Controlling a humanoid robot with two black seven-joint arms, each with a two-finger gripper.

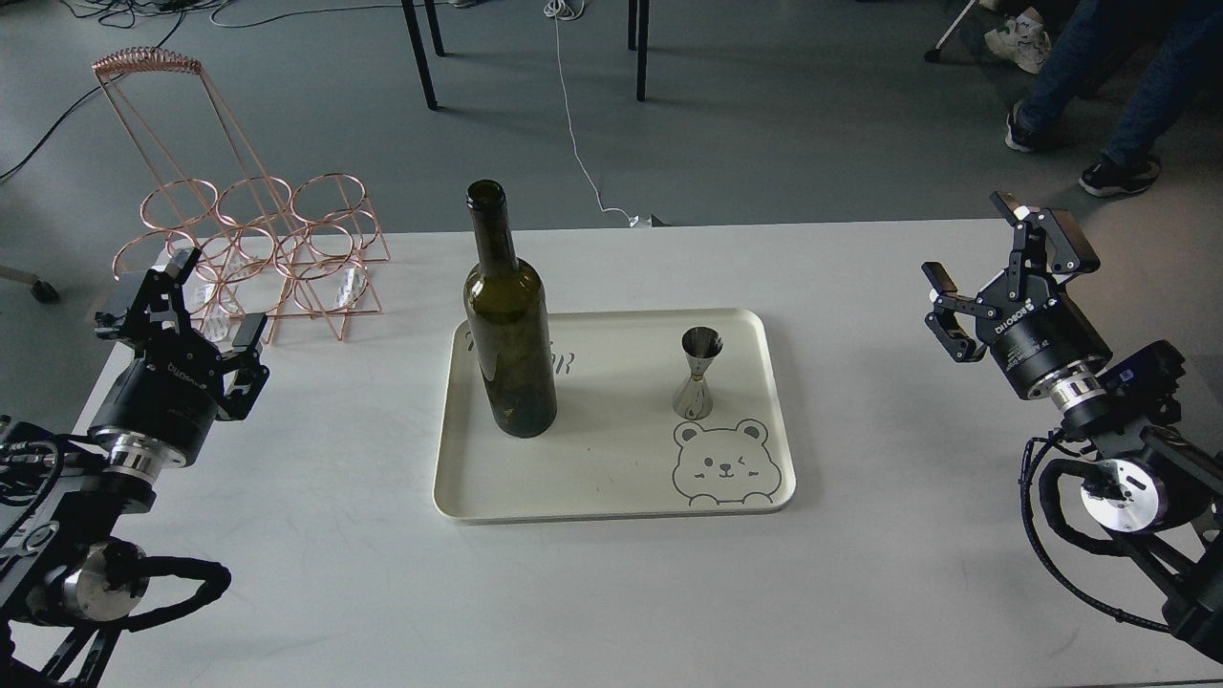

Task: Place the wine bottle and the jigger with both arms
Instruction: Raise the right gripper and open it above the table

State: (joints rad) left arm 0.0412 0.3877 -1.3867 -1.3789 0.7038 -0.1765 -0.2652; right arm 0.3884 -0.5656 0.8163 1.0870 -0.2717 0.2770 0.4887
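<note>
The wine bottle (508,325), dark olive-green and tall, stands upright on the left part of a cream tray (611,487). The jigger (698,374), small and silver, stands upright on the tray's right part, above a bear drawing. My left gripper (182,301) is open and empty over the table's left edge, well left of the bottle. My right gripper (998,263) is open and empty over the table's right side, well right of the jigger.
A copper wire bottle rack (244,239) stands at the table's back left, just behind my left gripper. The white table (611,592) ends close behind the tray. People's legs and chair legs are on the floor beyond.
</note>
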